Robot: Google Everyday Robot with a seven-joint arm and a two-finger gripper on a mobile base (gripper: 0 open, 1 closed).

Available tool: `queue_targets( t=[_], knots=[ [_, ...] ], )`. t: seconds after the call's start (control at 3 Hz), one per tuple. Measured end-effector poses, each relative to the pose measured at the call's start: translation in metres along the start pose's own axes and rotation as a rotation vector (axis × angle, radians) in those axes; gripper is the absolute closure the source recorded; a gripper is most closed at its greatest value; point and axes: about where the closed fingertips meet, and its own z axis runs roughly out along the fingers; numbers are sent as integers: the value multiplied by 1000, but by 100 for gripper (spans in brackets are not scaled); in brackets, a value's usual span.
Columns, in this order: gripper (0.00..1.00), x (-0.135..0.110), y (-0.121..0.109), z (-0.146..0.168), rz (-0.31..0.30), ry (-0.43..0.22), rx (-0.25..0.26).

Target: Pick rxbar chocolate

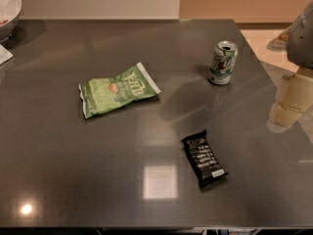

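Black and flat, the rxbar [204,159] lies on the table [73,160], right of centre in the lower half of the frame. Its long side runs from upper left to lower right. Rows of white lettering cross the wrapper, and a small white label sits at its lower right end. Nothing touches it. Just to its lower left, a pale square of reflected light shows on the dark grey, glossy top. A smaller round glint sits near the lower left corner.

Up and slightly right of the bar, a silver-green can [223,62] stands upright, well apart from it. To the bar's upper left, left of the frame's centre, a green bag [117,90] lies flat and tilted, its white-edged end pointing up and right. Bag, can and bar all lie apart from one another.

The gripper [288,106] is at the right edge of the frame, cream-coloured below a grey part of the arm. It is lower than the can, higher than the bar, and well clear of the bar. The claw is wide open.

In the upper left corner, part of a white bowl [7,9] rests on the table. Something white [4,55] shows just below it at the left edge.
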Motion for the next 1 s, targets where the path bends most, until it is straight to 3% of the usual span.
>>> queue_targets(
  t=[1.0],
  knots=[
    [0,-9,-1,4,22,13,-26]
  ],
)
